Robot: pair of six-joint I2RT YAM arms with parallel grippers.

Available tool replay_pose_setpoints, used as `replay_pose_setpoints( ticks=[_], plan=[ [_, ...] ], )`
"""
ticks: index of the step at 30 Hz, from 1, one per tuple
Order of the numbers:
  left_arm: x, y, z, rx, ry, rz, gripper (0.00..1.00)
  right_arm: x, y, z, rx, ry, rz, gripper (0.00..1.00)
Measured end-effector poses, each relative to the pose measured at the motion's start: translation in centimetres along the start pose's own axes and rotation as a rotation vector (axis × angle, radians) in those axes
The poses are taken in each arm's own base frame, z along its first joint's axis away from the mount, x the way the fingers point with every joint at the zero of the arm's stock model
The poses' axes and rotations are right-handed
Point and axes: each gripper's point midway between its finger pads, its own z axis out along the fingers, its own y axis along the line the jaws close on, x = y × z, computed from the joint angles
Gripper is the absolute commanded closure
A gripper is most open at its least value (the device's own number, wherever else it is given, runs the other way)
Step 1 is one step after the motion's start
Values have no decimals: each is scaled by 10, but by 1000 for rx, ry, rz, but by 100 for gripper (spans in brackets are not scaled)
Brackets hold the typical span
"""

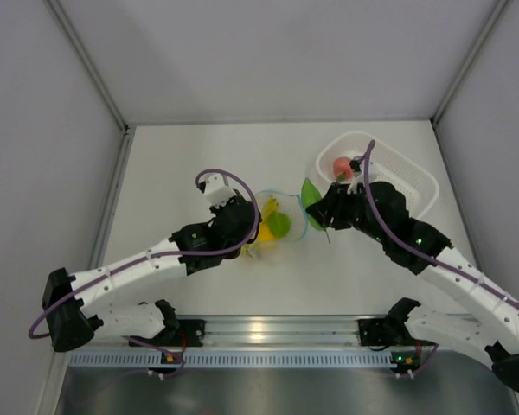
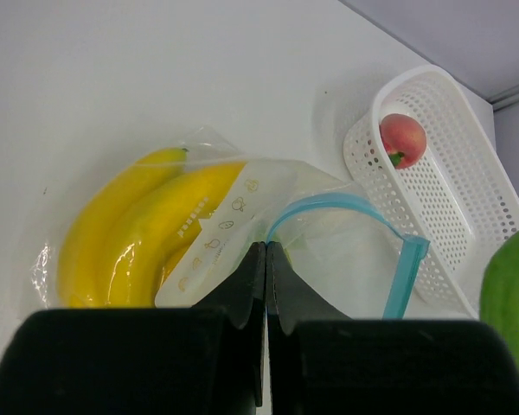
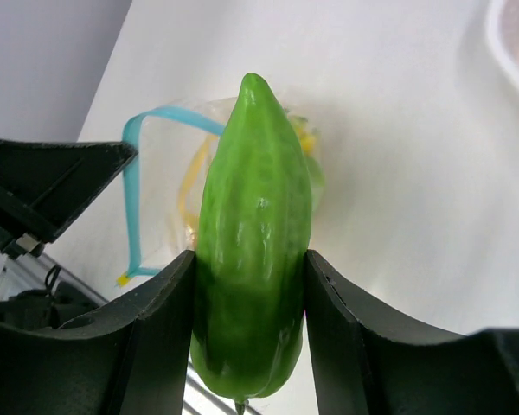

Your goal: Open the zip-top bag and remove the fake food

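**Progress.** You have the zip-top bag (image 1: 281, 226) open; its blue zip strip (image 2: 329, 206) stands in a wide loop near the middle of the table (image 1: 190, 164). Your left gripper (image 2: 265, 255) is fully closed, with the bag's clear film pinched between its fingers, so it holds the pouch by its near wall. Your right gripper (image 3: 251, 277) is clamped at a middling width on a green piece (image 3: 255, 225) of the fake food. Seen from above, that piece is outside the mouth, just beside the bag on the basket side. I cannot tell whether it touches the table.

**Done.** The opening step is complete. The peach (image 2: 402, 138) lies in the white basket (image 2: 471, 186), well apart from the bag. The green piece is out but not yet set down.

**Left.** The banana bunch (image 2: 143, 226) lies inside the pouch, against its far wall. From above, a second green item (image 1: 279, 225) shows within the loop of the mouth. I judge the task roughly half finished — at least two pieces must come out.

**Surface and room.** The table is plain, white and matte. Pale grey wall panels (image 1: 35, 104) close it in on three sides. An aluminium rail (image 1: 268, 328) runs along the near edge and carries both arm bases — it shows some glare.
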Motion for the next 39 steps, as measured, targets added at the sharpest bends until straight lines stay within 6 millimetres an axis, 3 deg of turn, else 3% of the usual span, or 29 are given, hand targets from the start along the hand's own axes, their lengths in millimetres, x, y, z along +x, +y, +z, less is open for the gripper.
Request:
replay_pose_setpoints(
  ticks=[5,11,16,20,23,25,27,29,32,36,39],
  plan=[
    [0,0,0,1,0,1,100,-30,-45,-12,156,-69,-22,90],
    [0,-2,-1,8,6,-1,100,-68,-146,-10,503,-105,-21,89],
    [-6,-9,-6,38,14,-11,100,-76,-236,13,720,10,18,91],
    [-12,-20,-10,67,22,-19,100,-72,-280,43,775,121,13,87],
    [-15,-24,-12,79,24,-25,100,-72,-299,66,786,174,-2,79],
    [-16,-27,-13,85,26,-28,100,-72,-309,81,789,202,-15,55],
    [-17,-30,-14,93,28,-29,100,-68,-319,93,795,231,-21,43],
    [-18,-32,-15,99,32,-28,100,-63,-327,102,803,260,-24,38],
    [-17,-34,-15,107,40,-24,100,-56,-332,106,811,291,-18,1],
    [-16,-35,-15,111,45,-25,100,-57,-325,107,777,280,6,1],
    [-14,-36,-16,121,56,-17,100,-54,-298,107,653,238,62,1]
  ],
)
